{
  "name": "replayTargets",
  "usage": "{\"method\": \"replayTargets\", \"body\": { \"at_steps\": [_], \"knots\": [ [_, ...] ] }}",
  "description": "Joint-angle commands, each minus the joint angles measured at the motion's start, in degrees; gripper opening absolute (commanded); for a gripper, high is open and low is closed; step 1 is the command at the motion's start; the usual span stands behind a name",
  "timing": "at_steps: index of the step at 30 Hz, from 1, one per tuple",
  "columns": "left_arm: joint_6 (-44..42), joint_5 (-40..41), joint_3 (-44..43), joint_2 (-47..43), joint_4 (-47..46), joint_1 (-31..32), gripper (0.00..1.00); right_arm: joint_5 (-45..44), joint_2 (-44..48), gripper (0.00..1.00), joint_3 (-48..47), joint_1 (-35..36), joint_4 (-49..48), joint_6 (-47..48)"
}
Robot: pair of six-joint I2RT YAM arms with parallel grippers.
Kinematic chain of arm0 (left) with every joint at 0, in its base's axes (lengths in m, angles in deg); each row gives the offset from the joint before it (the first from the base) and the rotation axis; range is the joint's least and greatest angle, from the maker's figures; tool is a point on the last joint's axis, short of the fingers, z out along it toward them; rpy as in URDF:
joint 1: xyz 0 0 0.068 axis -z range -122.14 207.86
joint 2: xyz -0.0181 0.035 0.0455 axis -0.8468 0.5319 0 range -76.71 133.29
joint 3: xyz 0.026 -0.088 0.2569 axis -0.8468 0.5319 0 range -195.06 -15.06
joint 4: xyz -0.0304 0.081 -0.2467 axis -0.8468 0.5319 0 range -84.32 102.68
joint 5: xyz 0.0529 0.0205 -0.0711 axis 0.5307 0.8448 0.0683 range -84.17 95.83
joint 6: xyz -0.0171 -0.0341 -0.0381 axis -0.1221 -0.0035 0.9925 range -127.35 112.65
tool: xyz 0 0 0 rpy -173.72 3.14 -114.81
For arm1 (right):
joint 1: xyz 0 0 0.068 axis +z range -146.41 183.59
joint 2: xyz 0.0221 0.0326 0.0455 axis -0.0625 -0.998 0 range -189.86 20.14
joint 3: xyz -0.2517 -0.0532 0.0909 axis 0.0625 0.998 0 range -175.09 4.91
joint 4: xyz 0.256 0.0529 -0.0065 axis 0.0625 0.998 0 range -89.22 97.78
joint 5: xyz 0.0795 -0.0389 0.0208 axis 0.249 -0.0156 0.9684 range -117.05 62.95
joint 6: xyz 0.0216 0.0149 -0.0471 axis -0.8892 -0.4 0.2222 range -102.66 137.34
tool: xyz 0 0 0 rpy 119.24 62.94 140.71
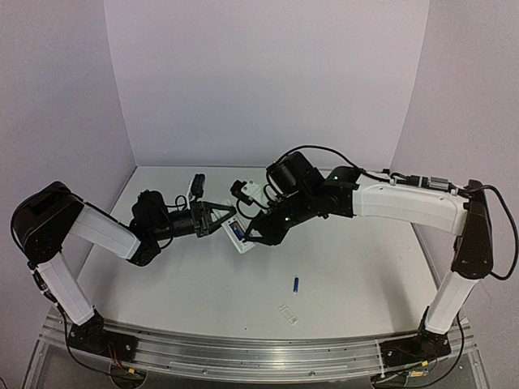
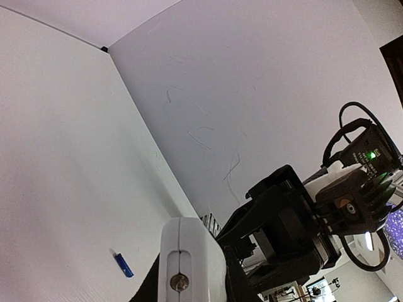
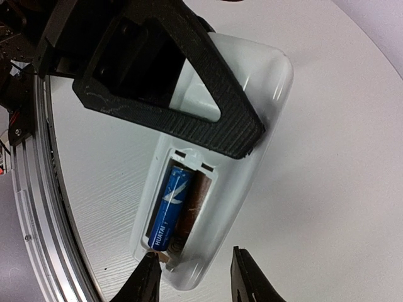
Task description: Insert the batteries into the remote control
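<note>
Left gripper (image 1: pixel 220 219) clamped on remote control (image 1: pixel 236 230); arm reaches out well above table centre, remote's open compartment facing up. Seated battery (image 3: pixel 169 211) in one slot, label reads "HUATAI" (slot beside it bare). Right gripper (image 3: pixel 196 280) spread, fingers either side of remote's end; arm comes in from right. Loose battery (image 1: pixel 296 284) on table (image 1: pixel 365 267), well apart from both grippers; clear cover (image 1: pixel 287 314) near it.

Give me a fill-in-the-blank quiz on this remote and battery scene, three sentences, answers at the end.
1. The remote control is clamped by the ___.
2. Its open compartment holds ___ blue battery.
3. The other battery lies loose on the ___.
Answers: left gripper; one; table.
</note>
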Motion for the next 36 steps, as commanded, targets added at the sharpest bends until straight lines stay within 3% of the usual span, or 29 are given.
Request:
{"method": "replayTargets", "body": {
  "at_steps": [1, 22, 36],
  "knots": [
    [0.91, -1.66, -2.72, 0.52, -4.23, -0.30, 0.00, 1.87, -1.05, 0.37, -2.59, 0.24, 0.27, -0.76],
    [1.40, -5.63, -3.65, 0.63, -5.75, -0.39, 0.00, -4.64, -5.84, 0.37, -6.66, 0.21, -1.60, 0.37],
    [3.37, -8.48, -5.13, 2.76, -8.28, -0.01, 0.00, -8.52, -16.24, 0.36, -18.25, 0.16, -1.68, -2.44]
  ]
}}
